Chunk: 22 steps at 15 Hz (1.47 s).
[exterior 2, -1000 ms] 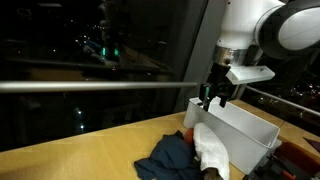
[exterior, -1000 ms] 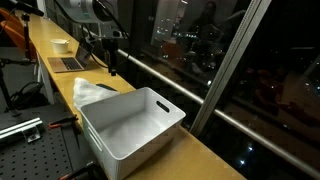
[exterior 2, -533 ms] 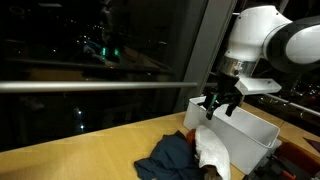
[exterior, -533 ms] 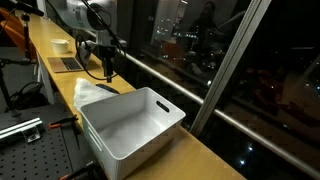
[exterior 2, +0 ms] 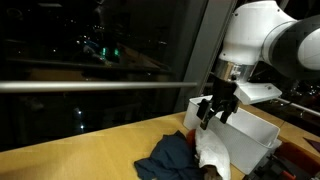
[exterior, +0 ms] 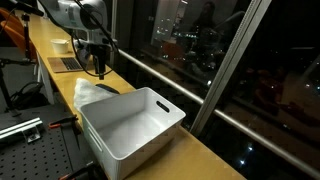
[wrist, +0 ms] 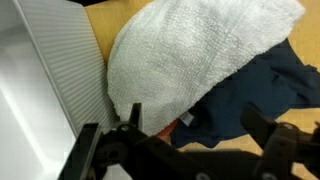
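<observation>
1. Hovering just above the white towel, our gripper stands with its jaws spread wide and holds nothing.
2. We see the white towel bunched in a mound on top of a dark blue cloth, with one edge just beside the ribbed wall of the white bin.
3. We judge the towel soft, light and limp, not fragile. It would sag and trail when lifted, so a raised fold near its crown looks like the best place to pinch, clear of the dark blue cloth beneath.
4. We see both cloths resting on a wooden table, which looks flat and smooth.
5. We find a laptop farther along the table, and beyond it a handrail and a dark window showing city lights.
</observation>
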Motion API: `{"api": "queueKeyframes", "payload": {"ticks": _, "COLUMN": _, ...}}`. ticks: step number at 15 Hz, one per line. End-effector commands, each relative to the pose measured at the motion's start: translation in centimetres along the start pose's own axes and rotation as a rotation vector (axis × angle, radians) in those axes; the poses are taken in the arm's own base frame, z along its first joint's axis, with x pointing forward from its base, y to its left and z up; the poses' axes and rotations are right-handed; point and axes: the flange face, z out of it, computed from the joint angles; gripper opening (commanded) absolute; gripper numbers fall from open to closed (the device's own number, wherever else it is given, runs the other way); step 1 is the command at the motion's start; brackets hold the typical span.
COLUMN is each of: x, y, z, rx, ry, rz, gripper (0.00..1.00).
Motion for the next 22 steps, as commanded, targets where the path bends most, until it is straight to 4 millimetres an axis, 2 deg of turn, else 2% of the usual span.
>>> {"api": "queueKeyframes", "payload": {"ticks": 1, "x": 0.9, "y": -0.2, "z": 1.3, "rx": 0.000, "ry": -0.054, "rz": 0.003, "gripper": 1.00}}
{"api": "queueKeyframes", "payload": {"ticks": 4, "x": 1.5, "y": 1.1, "z": 4.1, "rx": -0.007, "ry": -0.120, "rz": 0.027, "gripper": 1.00}}
{"api": "queueKeyframes", "payload": {"ticks": 10, "x": 3.1, "y": 3.6, "z": 7.5, "rx": 0.033, "ry": -0.215, "rz": 0.051, "gripper": 1.00}}
{"api": "queueKeyframes", "payload": {"ticks": 15, "x": 4.2, "y": 3.7, "z": 8.1, "rx": 0.058, "ry": -0.248, "rz": 0.045, "gripper": 1.00}}
{"api": "queueKeyframes", "payload": {"ticks": 22, "x": 4.9, "y": 3.6, "z": 7.7, "rx": 0.087, "ry": -0.267, "rz": 0.033, "gripper": 1.00}}
